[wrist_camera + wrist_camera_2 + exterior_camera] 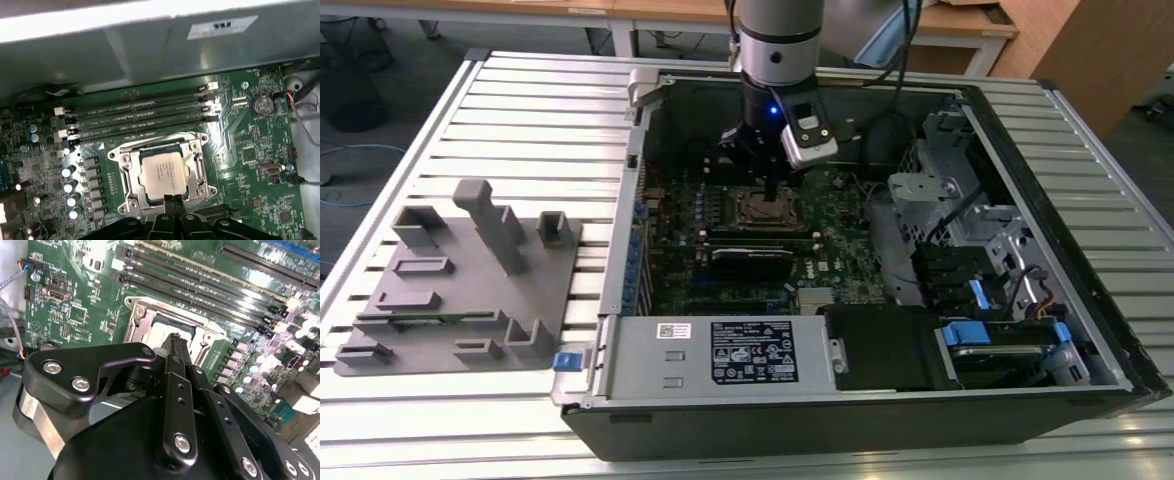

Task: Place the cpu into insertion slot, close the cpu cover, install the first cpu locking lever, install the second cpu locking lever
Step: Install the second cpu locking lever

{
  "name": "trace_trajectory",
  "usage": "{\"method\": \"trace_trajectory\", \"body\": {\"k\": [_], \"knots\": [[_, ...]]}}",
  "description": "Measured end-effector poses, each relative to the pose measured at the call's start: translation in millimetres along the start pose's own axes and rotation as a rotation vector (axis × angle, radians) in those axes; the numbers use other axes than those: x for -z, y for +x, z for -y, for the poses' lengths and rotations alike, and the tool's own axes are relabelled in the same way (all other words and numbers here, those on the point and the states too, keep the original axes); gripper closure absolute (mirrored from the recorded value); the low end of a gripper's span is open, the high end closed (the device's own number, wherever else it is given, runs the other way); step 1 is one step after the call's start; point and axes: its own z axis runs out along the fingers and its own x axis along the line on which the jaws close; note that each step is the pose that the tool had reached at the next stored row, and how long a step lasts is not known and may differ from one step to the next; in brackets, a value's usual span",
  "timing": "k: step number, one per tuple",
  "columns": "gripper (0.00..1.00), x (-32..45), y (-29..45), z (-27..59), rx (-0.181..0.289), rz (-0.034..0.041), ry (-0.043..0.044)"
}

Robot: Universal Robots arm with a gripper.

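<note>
The cpu [160, 172], a flat silver-grey square, lies in the insertion slot [118, 153] on the green board inside the open computer case. The cpu cover [198, 167], a thin silvery frame, lies flat around it, with the chip's top showing through the cut-out. My gripper [172, 199] is shut, fingertips pressed together with nothing between them, at the socket's edge just beside the chip. In the second wrist view the gripper [176, 340] points down at the pale cpu [159, 332]. From the exterior view, the gripper [771, 198] hangs straight over the insertion slot [767, 210].
Long black memory slots [140, 117] run beside the socket, with a row of capacitors [70, 185] on another side. A black card [750, 262], the power supply [720, 350] and drive bays [987, 300] crowd the case. A grey fixture [467, 270] stands on the slatted table.
</note>
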Motion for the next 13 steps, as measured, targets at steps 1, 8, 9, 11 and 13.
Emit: {"method": "trace_trajectory", "body": {"k": [1,8,9,11,13], "knots": [[0.89,0.0,-0.2,1.3,0.0,0.0001,0.0004],[0.89,-0.3,-1.9,9.9,0.001,0.0019,0.0093],[0.89,-0.3,-2.2,11.3,0.001,0.0022,0.0107],[0.89,-0.4,-2.7,14.2,0.001,0.0028,0.0137],[0.89,-0.4,-3.2,16.4,0.001,0.0034,0.0164]]}}
